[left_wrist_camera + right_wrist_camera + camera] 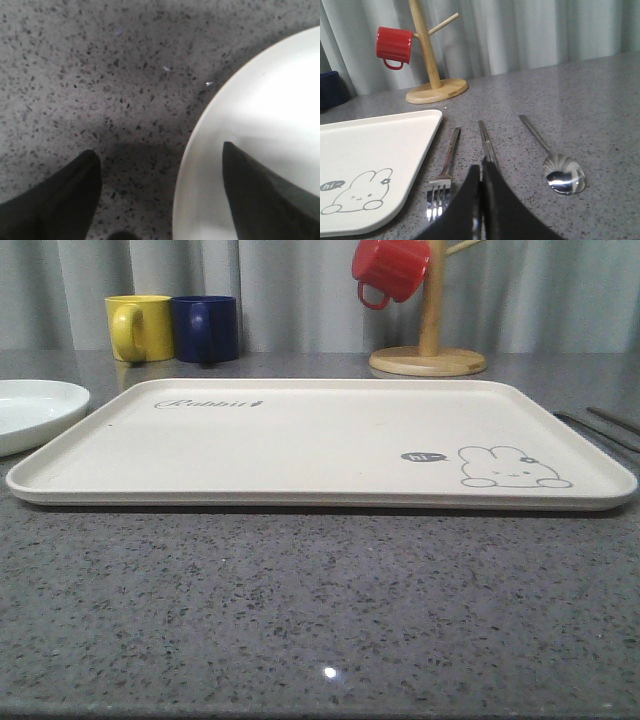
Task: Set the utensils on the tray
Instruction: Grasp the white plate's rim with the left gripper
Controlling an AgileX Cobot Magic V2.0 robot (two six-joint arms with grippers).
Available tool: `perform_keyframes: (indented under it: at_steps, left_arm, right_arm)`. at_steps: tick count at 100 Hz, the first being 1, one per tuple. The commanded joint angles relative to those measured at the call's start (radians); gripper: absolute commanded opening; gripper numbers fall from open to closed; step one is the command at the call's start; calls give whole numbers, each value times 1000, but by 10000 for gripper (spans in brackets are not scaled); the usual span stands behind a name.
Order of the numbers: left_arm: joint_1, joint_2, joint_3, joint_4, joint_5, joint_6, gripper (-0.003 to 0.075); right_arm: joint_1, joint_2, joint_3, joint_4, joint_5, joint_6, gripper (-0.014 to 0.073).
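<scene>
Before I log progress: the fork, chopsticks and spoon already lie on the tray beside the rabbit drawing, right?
No. The fork, chopsticks and spoon lie on the grey table beside the tray, past its rabbit-drawing corner, not on it. The right wrist view shows this.

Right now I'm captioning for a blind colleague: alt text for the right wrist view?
Right gripper shut, empty; flat chopsticks lying on the grey counter, between a fork and spoon; cream rabbit tray beside them.

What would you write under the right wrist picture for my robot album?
Right gripper shut and empty near the chopsticks, fork and spoon either side, rabbit tray nearby.
</scene>
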Motion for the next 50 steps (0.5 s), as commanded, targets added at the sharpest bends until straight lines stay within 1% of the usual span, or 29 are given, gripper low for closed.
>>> perform_keyframes:
  at_steps: [1, 7, 12, 17, 18, 19, 20, 21, 22, 24, 25, 27, 30, 50]
  left_arm:
    - [2, -27, -29, -8, -21, 2, 482]
    - [2, -28, -29, -8, -10, 5, 455]
    - [2, -28, -29, -9, 4, 22, 395]
    - [2, -28, -29, -11, 13, 32, 290]
    - [2, -28, -29, -13, 17, 32, 253]
    - [2, -28, -29, -13, 19, 34, 232]
    - [2, -28, -29, -14, 18, 34, 191]
    - [2, -28, -29, -15, 21, 36, 169]
    - [2, -28, -29, -15, 23, 36, 126]
    - [2, -28, -29, -15, 26, 42, 81]
    - [2, -28, -29, -15, 28, 46, 36]
    - [2, -28, -29, -17, 28, 49, -20]
    - [2, -28, -29, -17, 31, 55, -11]
    - [2, -79, -31, -19, 41, 55, -17]
  right_arm:
    - [-5, -22, -18, -3, -71, -11, -68]
    - [-5, -22, -18, -3, -71, -11, -68]
    - [-5, -22, -18, -3, -71, -11, -68]
    - [-5, -22, -18, -3, -71, -11, -68]
    - [-5, -22, -18, -3, -71, -11, -68]
    - [-5, -22, -18, -3, -71, -11, -68]
    - [-5, -22, -18, -3, -71, -11, -68]
    - [-5, -22, -18, -3, -71, -11, -68]
    - [-5, -22, -18, -3, -71, -11, -68]
    - [-5, -22, -18, -3, -71, -11, -68]
    - [-5, -22, -18, -3, -71, -11, -68]
    - [-5, -22, -18, -3, -71, -11, -68]
    - [-5, -22, -18, -3, -71, -11, -68]
    - [-5, -22, -18, -3, -71, -11, -68]
